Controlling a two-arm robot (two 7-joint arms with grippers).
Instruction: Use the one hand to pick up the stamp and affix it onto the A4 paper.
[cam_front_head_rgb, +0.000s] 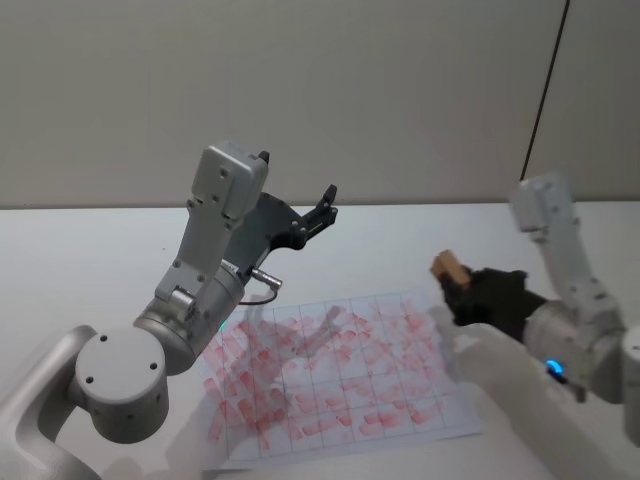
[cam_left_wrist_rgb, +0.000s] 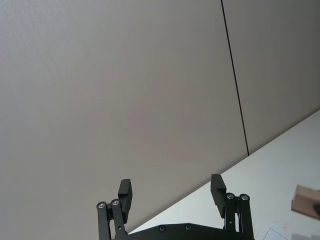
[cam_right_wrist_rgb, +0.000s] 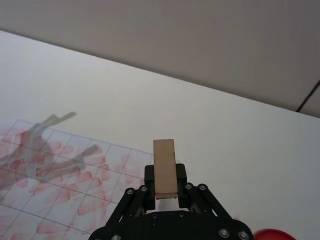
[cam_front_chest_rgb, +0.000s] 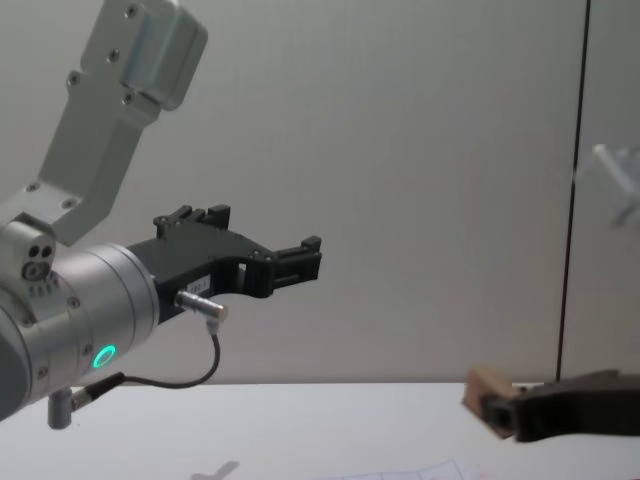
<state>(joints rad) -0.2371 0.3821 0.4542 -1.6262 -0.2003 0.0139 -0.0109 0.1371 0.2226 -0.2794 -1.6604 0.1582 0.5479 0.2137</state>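
A: White table (cam_front_head_rgb: 80, 250) under my head camera. What's nearest?

B: The A4 paper (cam_front_head_rgb: 330, 375), flat on the near middle of the table. Gridded, most cells smeared with red prints.

A: And the stamp?

B: In my right gripper (cam_front_head_rgb: 458, 288), the blue-lit arm. The fingers are clamped on the stamp (cam_right_wrist_rgb: 164, 165) by its sides. It's lifted clear of the table, at the sheet's far right corner. I can't tell if it hangs over the corner or just off it.

A: Which way to the paper from there?

B: Left, nearer and down. The stamp's long axis runs straight out from the fingers, pointing left and a little far, roughly level in the chest view. I judge the wrist has to tip the free end down before I press. As it sits, it'd meet the sheet on a side.

A: Look of it?

B: Plain tan wooden block, longer than wide, square-cut end. I can't make out the inked face.

A: Other arm?

B: My left gripper (cam_left_wrist_rgb: 170, 186), green-lit, is raised over the far side of the table, left of centre. Fingers spread, nothing between them, aimed at the beige wall (cam_front_head_rgb: 300, 80). Idle. The right arm is much nearer the job.

A: Anything farther?

B: A dark vertical seam (cam_front_head_rgb: 545, 90) in the wall, far right.
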